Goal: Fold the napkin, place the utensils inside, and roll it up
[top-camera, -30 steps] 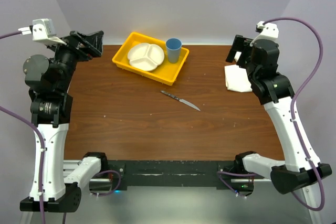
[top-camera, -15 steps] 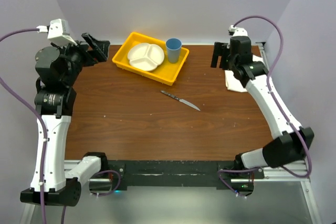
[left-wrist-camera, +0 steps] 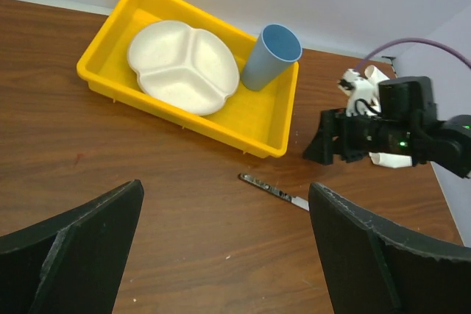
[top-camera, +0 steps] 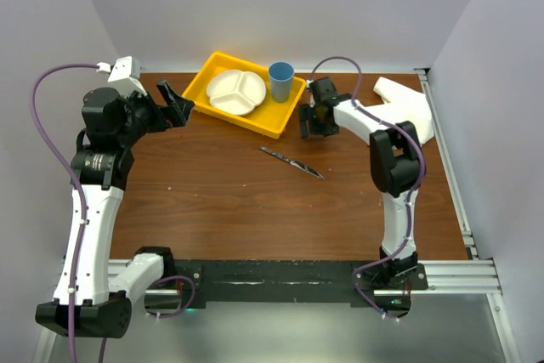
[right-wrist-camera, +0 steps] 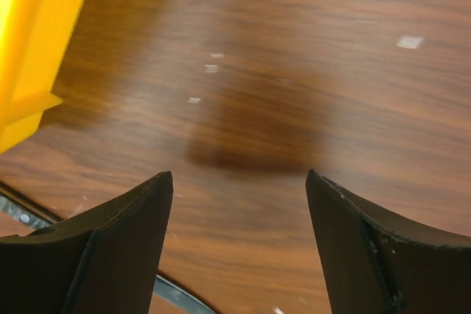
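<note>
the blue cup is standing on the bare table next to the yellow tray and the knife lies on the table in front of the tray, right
Not quite. The blue cup stands inside the yellow tray, beside the white divided plate, not on the bare table. The left wrist view shows this clearly. The knife does lie on the table in front of the tray.

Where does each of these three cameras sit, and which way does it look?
Top external: above and behind the arms, looking down on the table; both arms show.
Left wrist: on the left arm, facing the yellow tray, knife and right gripper; own fingers below.
Right wrist: on the right arm, facing down at wood beside the tray; own fingers below.
Shared: all three show the tray.
</note>
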